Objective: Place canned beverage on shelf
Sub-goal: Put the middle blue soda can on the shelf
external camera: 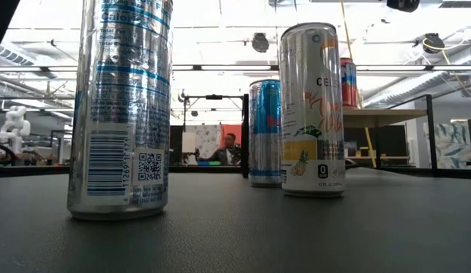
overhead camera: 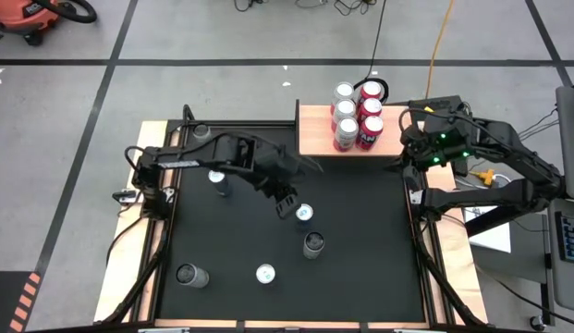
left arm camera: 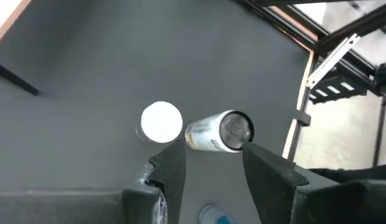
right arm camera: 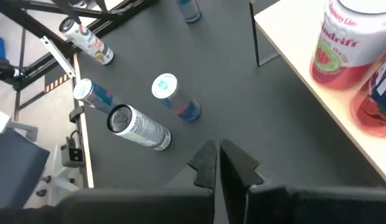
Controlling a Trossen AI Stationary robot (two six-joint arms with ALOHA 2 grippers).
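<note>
The shelf (overhead camera: pixel 316 129), a light-wood board on a black frame, stands at the table's far edge with several red and silver cans (overhead camera: pixel 357 116) on it. More cans stand upright on the black mat. One with a white top and blue side (overhead camera: pixel 304 214) stands at the centre. My left gripper (overhead camera: pixel 288 196) hangs open just beside and above this can. In the left wrist view its top (left arm camera: pixel 214 216) shows just beyond the left finger's tip, apart from it. My right gripper (right arm camera: pixel 217 163) is shut and empty near the shelf's right end (overhead camera: pixel 404 159).
Other upright cans: a dark-topped one (overhead camera: pixel 313 244), a white-topped one (overhead camera: pixel 265 274), one at the near left (overhead camera: pixel 191 275), one under the left arm (overhead camera: pixel 217 178) and one at the far left (overhead camera: pixel 201 131). The mat between them is bare. Wooden strips edge the table.
</note>
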